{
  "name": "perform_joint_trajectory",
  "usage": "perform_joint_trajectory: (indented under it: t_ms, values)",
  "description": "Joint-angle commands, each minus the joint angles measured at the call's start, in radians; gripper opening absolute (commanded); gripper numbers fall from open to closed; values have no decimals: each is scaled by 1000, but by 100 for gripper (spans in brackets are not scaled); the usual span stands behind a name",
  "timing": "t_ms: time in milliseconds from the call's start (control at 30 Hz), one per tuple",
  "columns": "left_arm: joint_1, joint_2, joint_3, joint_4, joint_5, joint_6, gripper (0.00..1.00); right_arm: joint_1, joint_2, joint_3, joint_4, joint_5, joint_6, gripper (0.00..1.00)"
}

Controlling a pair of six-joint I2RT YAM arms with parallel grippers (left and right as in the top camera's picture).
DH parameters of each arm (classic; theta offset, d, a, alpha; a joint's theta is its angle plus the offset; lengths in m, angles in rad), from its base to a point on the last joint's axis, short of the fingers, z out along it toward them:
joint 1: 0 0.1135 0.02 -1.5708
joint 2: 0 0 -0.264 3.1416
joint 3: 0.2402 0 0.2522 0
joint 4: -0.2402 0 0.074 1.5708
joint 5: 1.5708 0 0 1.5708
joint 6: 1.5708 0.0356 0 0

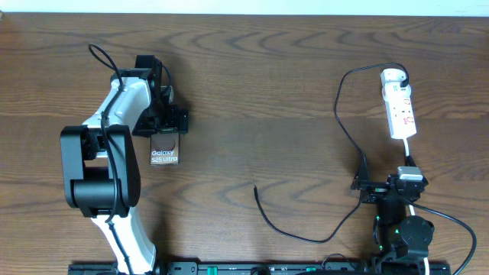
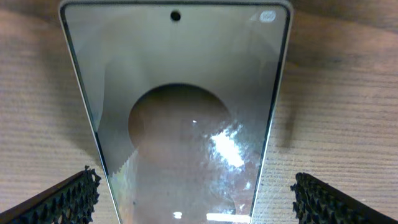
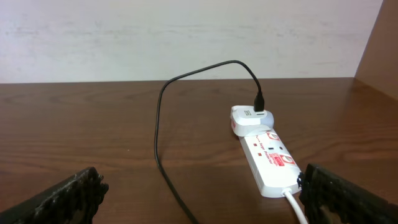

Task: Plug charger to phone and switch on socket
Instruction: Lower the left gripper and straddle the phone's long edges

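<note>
Left claw [image 2: 193, 190], apparently spread, astride phone [image 2: 180, 74]

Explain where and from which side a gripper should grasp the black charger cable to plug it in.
Just behind the free plug tip of the charger cable, from straight above, fingers across it: that thin end lies flat on the table, with nothing touching it.

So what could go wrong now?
The phone is glossy and lies flat, so it might slip when the open left gripper pinches it. The charger tip is thin and lies away from both grippers, so hard to grab. Its cable loops beside the right gripper and might snag, tugging the socket.
</note>
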Motion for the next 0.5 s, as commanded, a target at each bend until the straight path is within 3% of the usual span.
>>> perform_joint_trajectory:
  t_ms: [0, 467]
  values:
    - [-3, 1, -13, 27, 5, 25, 98, -5, -5, 0, -5, 8, 13, 99]
    - [-3, 1, -53, 51, 5, 24, 98, -5, -5, 0, -5, 8, 13, 99]
